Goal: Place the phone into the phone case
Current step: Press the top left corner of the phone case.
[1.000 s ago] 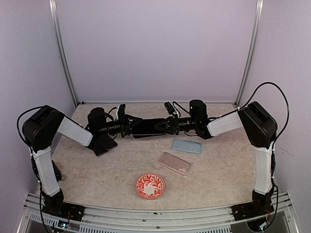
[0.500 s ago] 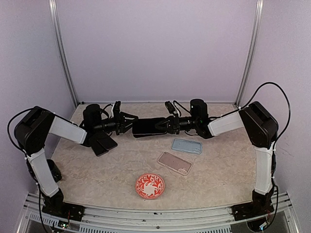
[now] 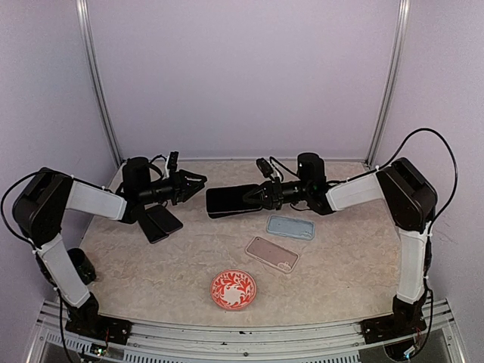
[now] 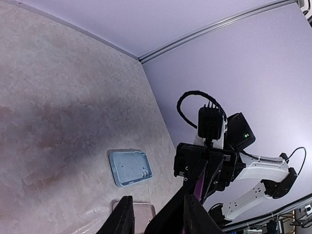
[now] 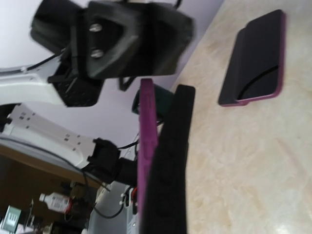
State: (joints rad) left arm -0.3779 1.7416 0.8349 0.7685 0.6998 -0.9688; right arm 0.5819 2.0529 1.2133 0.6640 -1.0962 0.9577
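My right gripper (image 3: 261, 195) is shut on one end of a dark phone (image 3: 229, 199) with a purple edge (image 5: 147, 126) and holds it level above the table's far middle. A black finger (image 5: 173, 146) of it presses against the phone's side. My left gripper (image 3: 197, 181) stands open just left of the phone's free end, apart from it. In the left wrist view the phone (image 4: 170, 214) shows end-on beyond the two spread fingers. A light blue phone case (image 3: 290, 227) lies hollow side up on the table below the right gripper, also seen as the blue case (image 4: 130, 167).
A pink phone-shaped slab (image 3: 272, 253) lies next to the blue case. Two dark overlapping slabs (image 3: 162, 221), one purple-edged (image 5: 256, 58), lie at the left under my left arm. A red patterned plate (image 3: 233, 289) sits near the front. Walls and metal rails close the back.
My left gripper has drawn back to the left, away from the phone's end, with its fingers a little wider. The right gripper still holds the phone in place.
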